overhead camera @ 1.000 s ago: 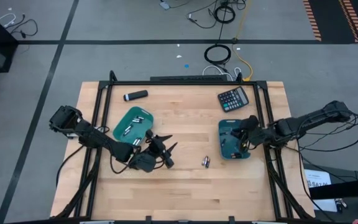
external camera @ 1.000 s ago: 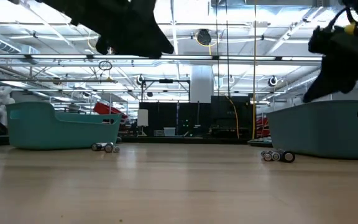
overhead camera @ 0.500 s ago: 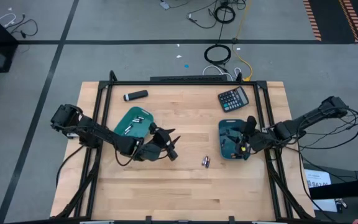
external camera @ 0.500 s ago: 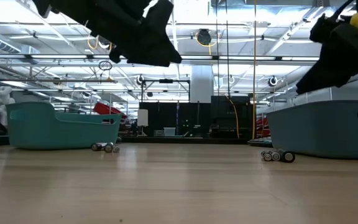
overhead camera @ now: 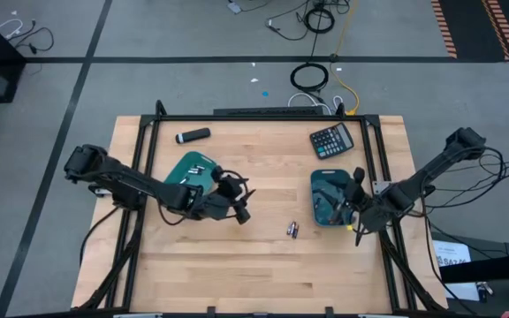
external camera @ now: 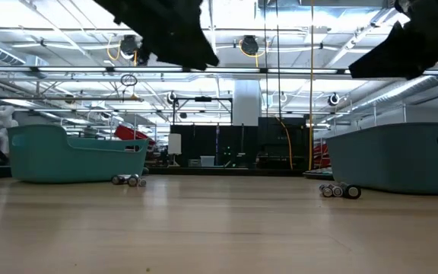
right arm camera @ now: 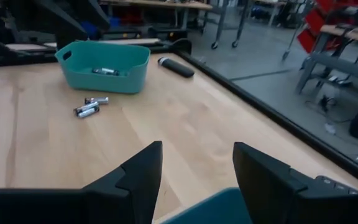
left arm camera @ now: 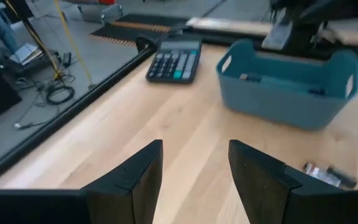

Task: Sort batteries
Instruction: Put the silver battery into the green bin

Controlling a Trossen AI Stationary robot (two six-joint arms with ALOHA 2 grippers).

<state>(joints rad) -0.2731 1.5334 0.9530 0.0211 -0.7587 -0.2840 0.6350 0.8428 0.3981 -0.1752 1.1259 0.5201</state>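
hovering above the pale wood-grain table [overhead camera: 263, 265], your left gripper [overhead camera: 239, 200] hangs just beside the left teal plastic tray [overhead camera: 188, 170], its dark wedge-shaped fingers [left arm camera: 132, 180] spread apart and empty. your right gripper [overhead camera: 353, 200] sits over the right teal tray [overhead camera: 318, 190], fingers [right arm camera: 138, 174] likewise parted around nothing. small cylindrical batteries [overhead camera: 293, 230] lie loose on the wood between the trays; more silvery cells [overhead camera: 193, 170] rest inside the left tray. a black calculator [overhead camera: 332, 140] and a black marker-like cylinder [overhead camera: 193, 135] sit along the far edge.
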